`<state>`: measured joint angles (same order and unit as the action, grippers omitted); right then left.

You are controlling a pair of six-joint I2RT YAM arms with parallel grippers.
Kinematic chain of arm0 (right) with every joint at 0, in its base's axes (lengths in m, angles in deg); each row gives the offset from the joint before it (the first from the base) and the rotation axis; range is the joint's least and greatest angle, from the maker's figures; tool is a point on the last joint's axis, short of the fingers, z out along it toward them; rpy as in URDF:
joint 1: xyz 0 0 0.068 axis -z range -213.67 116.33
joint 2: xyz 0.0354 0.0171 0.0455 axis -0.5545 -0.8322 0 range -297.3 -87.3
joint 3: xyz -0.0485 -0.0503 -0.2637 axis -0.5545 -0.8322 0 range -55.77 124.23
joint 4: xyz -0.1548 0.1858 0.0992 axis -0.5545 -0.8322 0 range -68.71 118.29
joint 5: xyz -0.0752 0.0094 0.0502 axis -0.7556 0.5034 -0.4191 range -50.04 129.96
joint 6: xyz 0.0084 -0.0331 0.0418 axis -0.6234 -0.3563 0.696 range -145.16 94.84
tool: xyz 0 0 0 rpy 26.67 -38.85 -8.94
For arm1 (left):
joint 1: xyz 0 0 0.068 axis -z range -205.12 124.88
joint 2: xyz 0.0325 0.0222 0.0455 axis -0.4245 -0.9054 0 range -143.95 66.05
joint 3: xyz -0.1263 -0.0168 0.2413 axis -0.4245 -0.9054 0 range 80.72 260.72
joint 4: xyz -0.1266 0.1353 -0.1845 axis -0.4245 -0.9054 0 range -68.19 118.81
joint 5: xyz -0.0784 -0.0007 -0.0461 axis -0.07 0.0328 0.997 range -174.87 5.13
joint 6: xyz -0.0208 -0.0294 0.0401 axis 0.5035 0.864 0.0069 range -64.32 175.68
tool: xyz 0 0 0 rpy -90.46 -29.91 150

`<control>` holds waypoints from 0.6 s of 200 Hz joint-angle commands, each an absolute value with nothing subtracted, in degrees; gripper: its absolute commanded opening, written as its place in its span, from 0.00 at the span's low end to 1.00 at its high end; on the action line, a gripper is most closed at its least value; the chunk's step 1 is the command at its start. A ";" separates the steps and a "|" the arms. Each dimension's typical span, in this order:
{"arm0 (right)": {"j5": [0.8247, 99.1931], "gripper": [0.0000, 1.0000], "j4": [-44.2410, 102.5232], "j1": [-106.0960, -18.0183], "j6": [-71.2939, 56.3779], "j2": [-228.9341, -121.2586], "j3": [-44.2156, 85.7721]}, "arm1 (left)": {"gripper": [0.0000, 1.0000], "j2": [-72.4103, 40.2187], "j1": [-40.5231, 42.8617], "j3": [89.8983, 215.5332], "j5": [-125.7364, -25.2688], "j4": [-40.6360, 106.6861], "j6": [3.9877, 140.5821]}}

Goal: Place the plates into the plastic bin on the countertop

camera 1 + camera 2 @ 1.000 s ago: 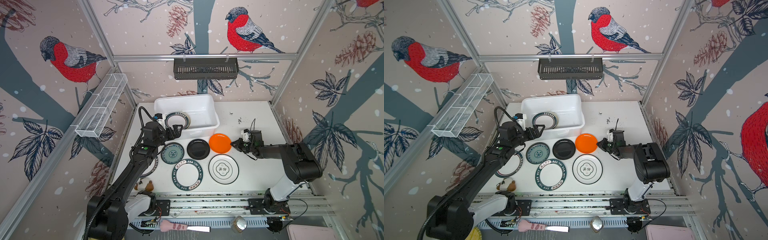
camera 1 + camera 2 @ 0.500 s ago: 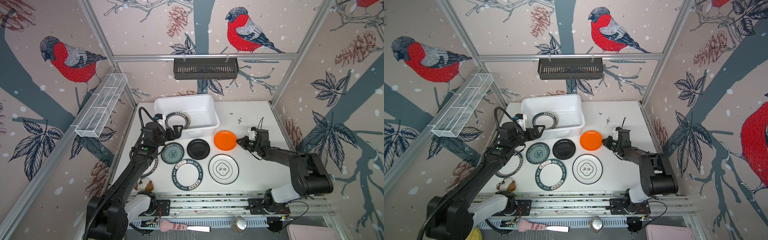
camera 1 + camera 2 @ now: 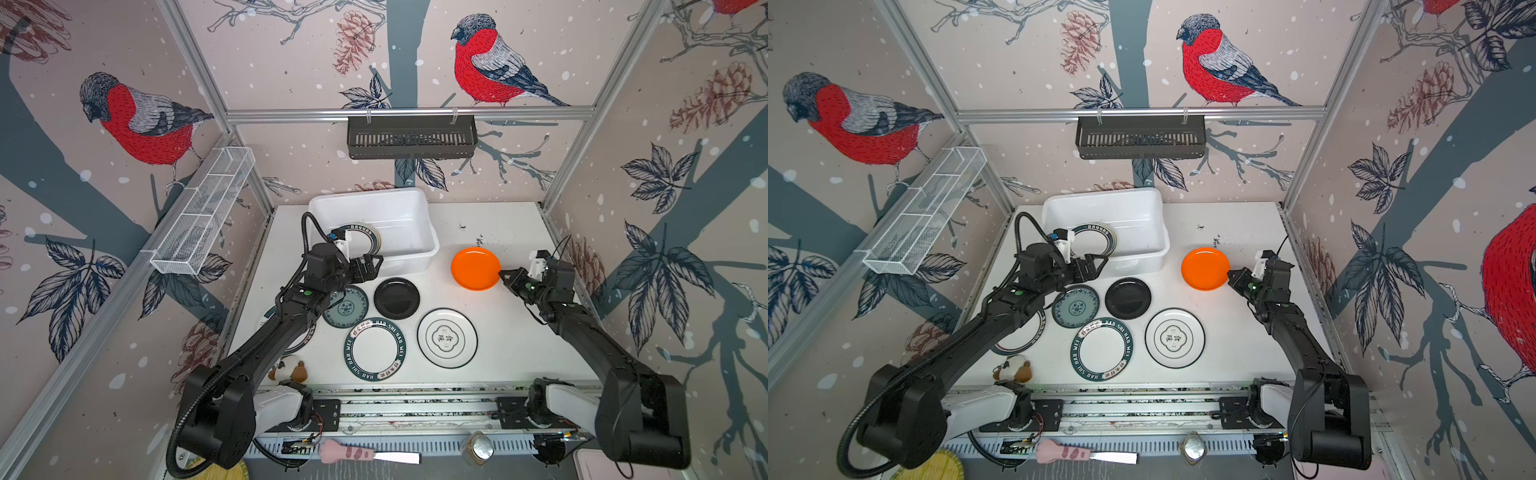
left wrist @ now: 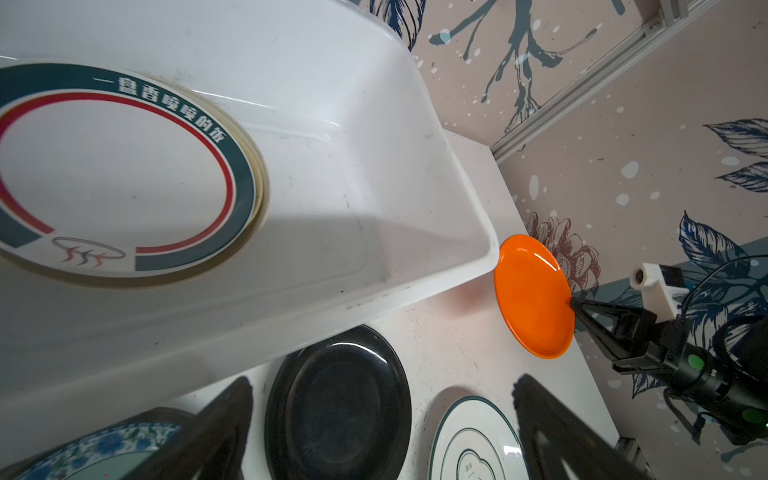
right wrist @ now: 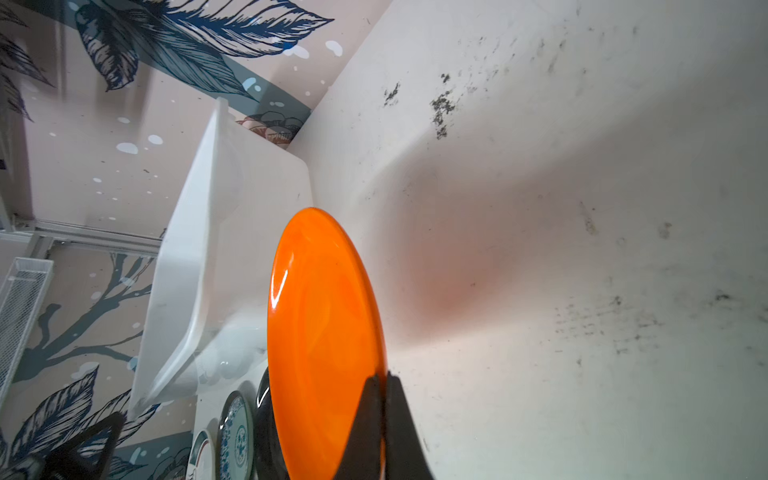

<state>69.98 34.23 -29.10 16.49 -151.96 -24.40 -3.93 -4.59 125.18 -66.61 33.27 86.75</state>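
A: While the right gripper [image 3: 504, 275] pinches the orange plate [image 3: 473, 268] by its rim, where is that plate?

B: Tilted, held off the countertop [image 3: 511, 340], near the right end of the plastic bin [image 3: 370, 194].

A: And the left gripper [image 3: 371, 266]?

B: Spread wide, empty, at the bin's near wall. A lettered-rim plate [image 3: 368, 239] lies inside; the black plate [image 3: 396, 298] and teal patterned plate [image 3: 347, 306] lie in front.
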 commanded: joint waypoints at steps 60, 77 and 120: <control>72.23 0.00 28.46 -29.71 17.51 -143.21 -21.02 | 0.89 -22.44 11.66 141.09 -74.05 35.34 85.01; 72.39 0.00 28.04 -29.96 17.56 -142.34 -21.06 | 0.87 -25.94 13.36 143.76 -71.98 36.88 85.46; 76.05 0.00 29.92 -30.70 20.13 -140.93 -21.32 | 0.81 -32.90 15.78 149.74 -67.42 39.06 87.07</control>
<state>72.67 27.34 -30.10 17.85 -141.40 -21.51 -30.44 15.11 147.19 -70.24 35.35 85.72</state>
